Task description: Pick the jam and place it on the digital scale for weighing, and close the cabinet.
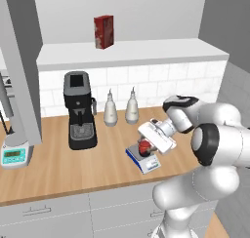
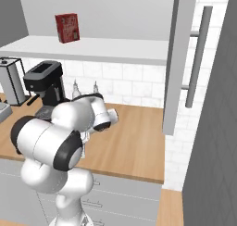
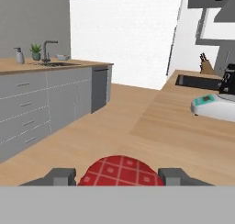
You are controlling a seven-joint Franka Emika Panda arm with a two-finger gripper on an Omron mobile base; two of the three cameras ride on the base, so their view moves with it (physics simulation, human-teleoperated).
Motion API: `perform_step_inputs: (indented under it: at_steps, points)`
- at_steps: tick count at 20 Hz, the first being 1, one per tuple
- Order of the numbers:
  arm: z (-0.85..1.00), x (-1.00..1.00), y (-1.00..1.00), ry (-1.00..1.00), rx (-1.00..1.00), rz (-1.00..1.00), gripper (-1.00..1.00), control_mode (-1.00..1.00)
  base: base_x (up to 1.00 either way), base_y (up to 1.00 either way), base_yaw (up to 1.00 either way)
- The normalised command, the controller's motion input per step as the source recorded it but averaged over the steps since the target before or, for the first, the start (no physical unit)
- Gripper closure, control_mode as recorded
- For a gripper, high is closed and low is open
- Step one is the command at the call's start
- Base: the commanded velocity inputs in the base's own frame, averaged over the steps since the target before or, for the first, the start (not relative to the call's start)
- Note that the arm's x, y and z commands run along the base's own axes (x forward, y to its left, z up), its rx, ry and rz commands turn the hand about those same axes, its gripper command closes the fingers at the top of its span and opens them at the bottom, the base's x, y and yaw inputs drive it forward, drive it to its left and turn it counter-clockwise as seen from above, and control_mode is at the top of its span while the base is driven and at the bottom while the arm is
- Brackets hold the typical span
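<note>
The jam [image 1: 144,148], a small red jar, is right at the grey plate of the digital scale [image 1: 145,162], which lies near the counter's front edge; whether the jar rests on the plate I cannot tell. My gripper [image 1: 147,145] reaches down from the right and is shut on the jam. In the hand view the red checked jam [image 3: 120,171] fills the gap between my dark fingertips [image 3: 61,176]. The cabinet stands open: one door [image 1: 22,71] hangs at the left, the other door [image 2: 178,58] with its long bar handle at the right.
A black coffee machine [image 1: 79,110] and two pale bottles [image 1: 111,110] stand at the back of the wooden counter [image 1: 58,171]. A white scale with teal display [image 1: 13,154] lies at the left. A red carton [image 1: 103,31] sits on the cabinet shelf.
</note>
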Motion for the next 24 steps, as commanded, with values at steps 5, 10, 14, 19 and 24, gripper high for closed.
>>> perform_step_inputs:
  at_steps: [5,10,14,19,24]
  points:
    - [-0.18,0.11,0.0,0.0,-0.02,0.0,1.0,-1.0,0.0,0.0,0.0]
    - [-0.1,0.26,0.0,0.0,0.0,0.0,1.0,-1.0,0.0,0.0,0.0]
    - [-0.15,0.24,0.0,0.0,0.0,0.0,1.0,-1.0,0.0,0.0,0.0]
    - [-0.21,0.22,0.0,0.0,0.0,0.0,1.0,-1.0,0.0,0.0,0.0]
    - [-0.2,0.21,0.0,0.0,0.0,0.0,1.0,-1.0,0.0,0.0,0.0]
